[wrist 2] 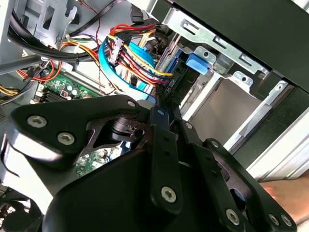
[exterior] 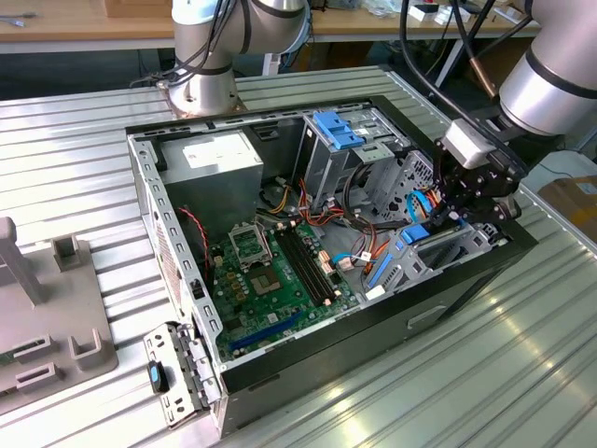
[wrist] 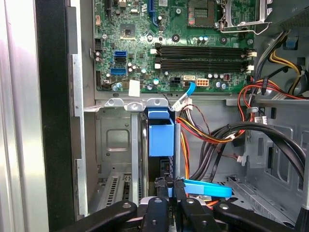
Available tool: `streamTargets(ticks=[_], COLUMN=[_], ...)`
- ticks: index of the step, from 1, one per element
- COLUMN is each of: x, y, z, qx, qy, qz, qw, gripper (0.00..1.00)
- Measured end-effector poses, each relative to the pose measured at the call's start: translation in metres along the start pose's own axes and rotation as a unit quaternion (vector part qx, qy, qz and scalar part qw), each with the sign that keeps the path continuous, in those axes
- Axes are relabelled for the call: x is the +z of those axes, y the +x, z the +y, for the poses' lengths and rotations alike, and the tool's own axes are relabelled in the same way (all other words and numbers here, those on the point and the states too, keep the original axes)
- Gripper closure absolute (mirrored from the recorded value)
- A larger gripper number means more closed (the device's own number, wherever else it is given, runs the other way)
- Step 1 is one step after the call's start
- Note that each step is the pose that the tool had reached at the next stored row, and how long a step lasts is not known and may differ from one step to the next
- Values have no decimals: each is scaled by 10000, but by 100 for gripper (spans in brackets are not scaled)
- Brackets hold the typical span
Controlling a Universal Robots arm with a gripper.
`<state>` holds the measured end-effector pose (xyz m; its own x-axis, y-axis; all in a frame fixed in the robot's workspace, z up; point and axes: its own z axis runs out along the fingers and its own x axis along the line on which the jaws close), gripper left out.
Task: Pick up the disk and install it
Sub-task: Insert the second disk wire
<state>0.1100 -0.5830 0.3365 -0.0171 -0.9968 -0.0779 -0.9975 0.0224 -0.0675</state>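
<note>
I have the claw [exterior: 457, 213] down inside the open computer case [exterior: 140, 187], at the case's corner nearest the exterior view's right, where the grey drive cage [exterior: 448, 257] sits. The case lies on its side on the ribbed metal worktop [exterior: 522, 373], motherboard [exterior: 270, 280] facing up.

The disk [wrist: 161, 137] stands on edge in the cage slot, its blue carrier showing between the grey metal walls in the first wrist view. In the second wrist view the same disk [wrist 2: 176, 82] appears as a dark slab with a blue tab, lodged against the cage frame just under the case rim. The claw [wrist: 168, 193] is drawn narrow on the disk's near edge; in the first wrist view the black fingers [wrist: 181, 191] press in from both sides of the carrier.

My judgement on progress: pick-up is complete, and insertion is well advanced, with most of the disk already between the cage walls. I cannot tell whether it is fully seated or latched. The bundle of coloured cables [wrist 2: 135, 53] lies just beside the disk, and I cannot tell whether any connector is mated to it. The claw has not let go, so I rate the installation as unfinished.
</note>
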Motion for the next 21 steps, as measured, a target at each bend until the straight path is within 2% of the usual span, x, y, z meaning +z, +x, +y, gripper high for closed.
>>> streamTargets(ticks=[4,5,6,7,9,11,14,17,20,21], x=[7,9,6,3,-10,-96,-175,-281,-422,-429], y=[0,0,1,0,-1,-8,-16,-25,-36,-37], z=[0,0,0,0,-1,-7,-12,-19,-29,-29], qx=[0,0,0,0,0,0,0,0,0,0], qy=[1,1,0,0,0,0,0,0,0,0], qz=[-7,-7,-4,-1,-1,-1,-1,0,0,-1], qw=[10000,10000,10000,10000,10000,10000,10000,10000,10000,10000], gripper=[83,78,78,71,71,71,71,71,71,71])
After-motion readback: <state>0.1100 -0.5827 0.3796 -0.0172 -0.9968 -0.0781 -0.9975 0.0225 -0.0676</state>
